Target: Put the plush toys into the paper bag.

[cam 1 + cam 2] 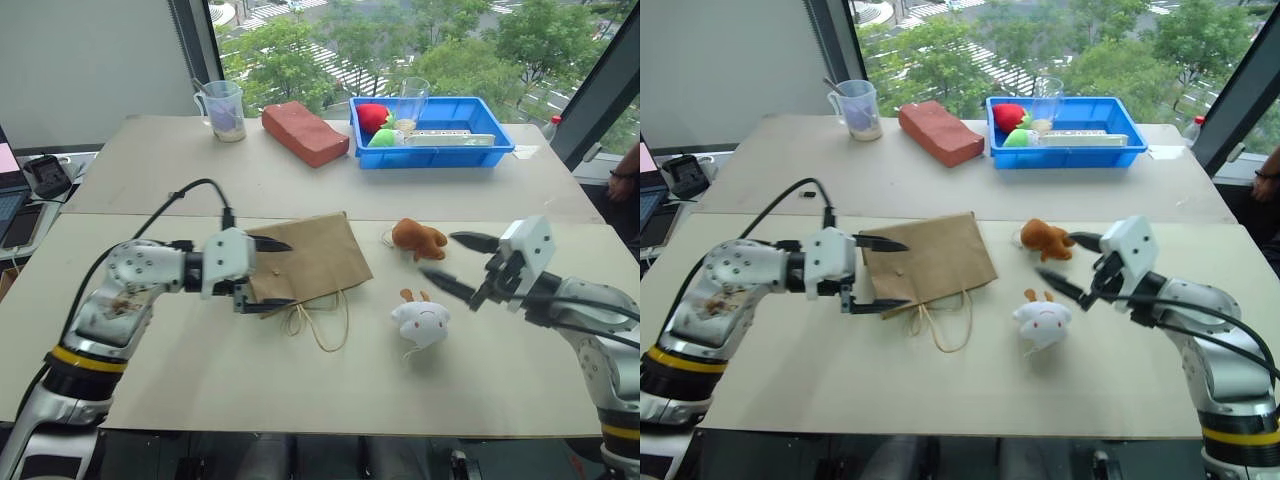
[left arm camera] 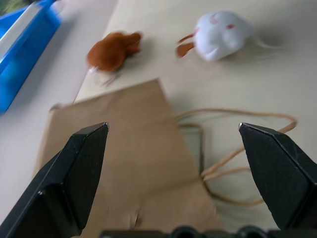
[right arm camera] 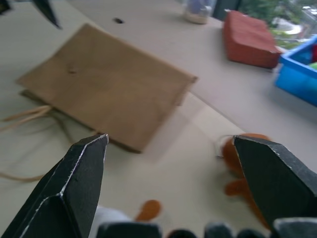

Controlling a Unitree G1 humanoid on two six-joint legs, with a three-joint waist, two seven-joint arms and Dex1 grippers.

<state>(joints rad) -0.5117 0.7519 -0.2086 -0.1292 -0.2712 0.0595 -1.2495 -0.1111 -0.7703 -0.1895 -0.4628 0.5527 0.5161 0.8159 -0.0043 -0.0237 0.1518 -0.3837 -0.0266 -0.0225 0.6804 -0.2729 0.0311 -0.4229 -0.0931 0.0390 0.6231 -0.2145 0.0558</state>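
Table (image 1: 200, 380): pale tabletop, two boards joined by a seam across the middle.

Paper bag (image 1: 310, 255): brown, lying flat at the centre of the near board, its cream string handles (image 1: 322, 325) looped out at its 6 o'clock side.

Orange-brown plush toy (image 1: 417, 238): lies on the table at 3 o'clock of the bag, close to its edge but apart from it.

White plush toy (image 1: 421, 322): round, tan ears, pink cheeks; sits at 6 o'clock of the orange-brown one, at about 4 o'clock of the bag, well clear of the handles.

Left gripper (image 1: 270, 274): released, fingers spread wide, empty; poised over the bag's 9 o'clock edge, one finger above the paper and one near the handle end. Whether it touches the paper cannot be told.

Right gripper (image 1: 455, 262): released, fingers wide apart, empty; hangs at 3 o'clock of the two toys, pointing toward the gap between them, touching neither.

Blue tray (image 1: 440, 152): on the far board at 1 o'clock of the bag, holding a red soft toy (image 1: 373, 116), a green soft toy (image 1: 382, 138) and a clear cup (image 1: 414, 98).

Reddish-brown block (image 1: 304, 132): at 9 o'clock of the tray.

Measuring jug (image 1: 224, 110): clear, at 9 o'clock of the block.
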